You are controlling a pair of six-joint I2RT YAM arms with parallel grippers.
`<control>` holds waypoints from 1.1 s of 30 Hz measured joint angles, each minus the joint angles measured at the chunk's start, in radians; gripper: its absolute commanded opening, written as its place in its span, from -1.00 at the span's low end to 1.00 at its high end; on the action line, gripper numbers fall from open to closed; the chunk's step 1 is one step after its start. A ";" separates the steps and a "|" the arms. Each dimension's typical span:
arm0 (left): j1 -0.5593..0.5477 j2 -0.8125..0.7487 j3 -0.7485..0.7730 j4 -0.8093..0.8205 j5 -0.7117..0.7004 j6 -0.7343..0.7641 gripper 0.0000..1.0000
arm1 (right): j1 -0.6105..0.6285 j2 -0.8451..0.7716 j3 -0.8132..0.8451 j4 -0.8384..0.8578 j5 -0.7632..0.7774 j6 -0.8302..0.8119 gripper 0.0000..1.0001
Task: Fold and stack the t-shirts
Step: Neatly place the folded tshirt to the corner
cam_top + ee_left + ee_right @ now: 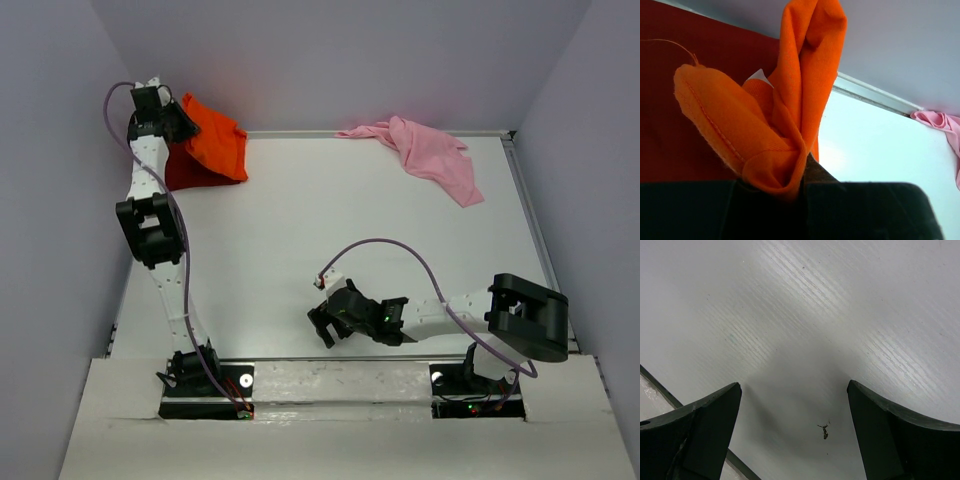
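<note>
Left hand (802,192) pinches orange tee (790,120) over red tee (665,130).

In the table's (330,230) far-left corner one t-shirt (215,140) overlaps a second t-shirt (186,175), a third t-shirt (430,155) far right.

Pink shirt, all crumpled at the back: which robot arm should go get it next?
Probably the right. The right gripper is open and holds nothing, and the pink shirt lies on its side of the table. The left gripper is busy in the far left corner, shut on the orange shirt.
</note>
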 measured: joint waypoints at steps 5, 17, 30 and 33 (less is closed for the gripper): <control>0.024 0.000 -0.008 -0.004 -0.017 0.009 -1.00 | 0.000 0.000 0.000 0.000 0.000 0.000 0.84; 0.035 0.006 -0.017 -0.028 -0.182 0.054 -0.73 | 0.000 0.000 0.000 0.000 0.000 0.000 0.84; 0.059 0.134 -0.017 -0.040 -0.298 0.088 0.42 | 0.000 0.000 0.000 0.000 0.000 0.000 0.84; 0.063 0.140 -0.017 -0.052 -0.313 0.086 0.42 | 0.000 0.000 0.000 0.000 0.000 0.000 0.84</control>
